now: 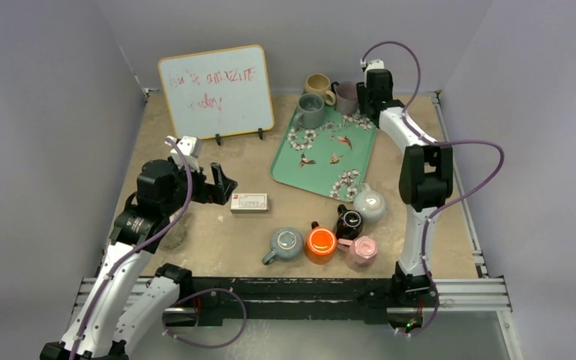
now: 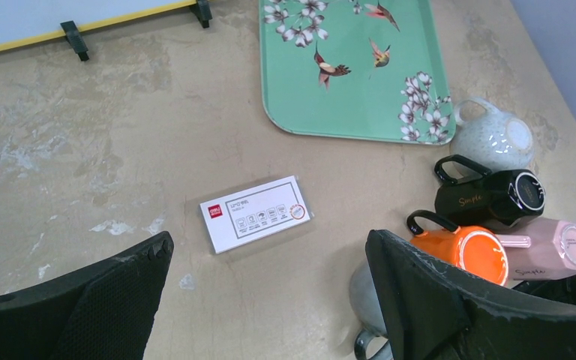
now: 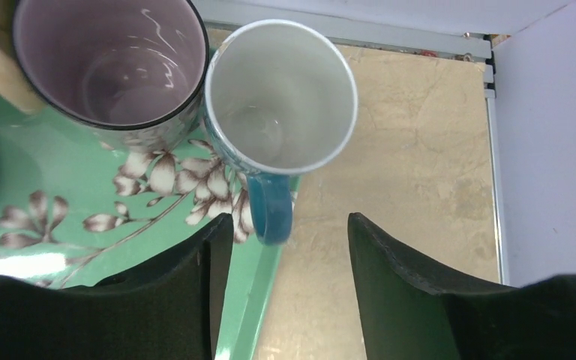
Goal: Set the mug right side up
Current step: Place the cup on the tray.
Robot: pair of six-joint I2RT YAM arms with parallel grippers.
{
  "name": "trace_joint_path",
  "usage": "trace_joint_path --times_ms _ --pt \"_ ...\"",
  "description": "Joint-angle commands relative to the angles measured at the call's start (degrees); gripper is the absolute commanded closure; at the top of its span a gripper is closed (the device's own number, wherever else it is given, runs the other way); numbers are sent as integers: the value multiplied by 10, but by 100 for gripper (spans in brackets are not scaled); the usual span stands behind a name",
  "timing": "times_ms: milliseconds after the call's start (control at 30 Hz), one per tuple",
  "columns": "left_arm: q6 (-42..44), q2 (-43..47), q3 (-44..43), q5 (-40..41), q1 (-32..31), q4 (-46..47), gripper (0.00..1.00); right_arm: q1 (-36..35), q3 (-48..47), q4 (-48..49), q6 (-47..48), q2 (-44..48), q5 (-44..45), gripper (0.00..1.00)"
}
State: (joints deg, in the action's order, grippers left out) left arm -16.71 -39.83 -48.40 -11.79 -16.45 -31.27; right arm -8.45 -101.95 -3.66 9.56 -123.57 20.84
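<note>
Several mugs stand bottom up or lie at the table's front: a grey one (image 1: 285, 243), an orange one (image 1: 320, 242), a black one (image 1: 349, 223), a pink one (image 1: 361, 251) and a speckled white one (image 1: 370, 203). The left wrist view shows the orange (image 2: 461, 249), black (image 2: 491, 196), pink (image 2: 547, 249) and speckled (image 2: 495, 139) mugs. My left gripper (image 1: 225, 186) (image 2: 268, 240) is open and empty, above the table left of them. My right gripper (image 1: 373, 101) (image 3: 289, 225) is open at the tray's far right corner, beside the blue handle of an upright white mug (image 3: 281, 94).
A green flowered tray (image 1: 322, 154) holds upright beige (image 1: 319, 85), grey-green (image 1: 310, 111) and purple (image 1: 345, 96) mugs. A white card box (image 1: 249, 202) (image 2: 255, 214) lies by my left gripper. A whiteboard (image 1: 216, 91) stands at the back left. Walls enclose the table.
</note>
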Motion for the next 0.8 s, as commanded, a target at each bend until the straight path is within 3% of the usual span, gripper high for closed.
trace_joint_path --times_ms 0,100,233,367,433,567,767 --pt "1 -6 1 16 5 2 0 3 28 -32 -68 84 -22 37" --pt "-17 -12 1 52 5 7 0 0 87 -26 -121 141 -65 30" --pt "-76 -33 -9 166 5 -9 0 -9 155 -27 -177 224 -136 3" --pt "-176 -65 -29 283 5 -63 0 -24 217 -14 -231 299 -202 1" --pt "-334 -107 -52 387 5 -157 3 -67 268 5 -260 346 -221 1" --pt "-489 -159 -94 449 4 -256 10 -129 293 14 -275 371 -239 1" --pt "-695 -226 -125 489 4 -328 16 -147 311 31 -274 382 -210 1"
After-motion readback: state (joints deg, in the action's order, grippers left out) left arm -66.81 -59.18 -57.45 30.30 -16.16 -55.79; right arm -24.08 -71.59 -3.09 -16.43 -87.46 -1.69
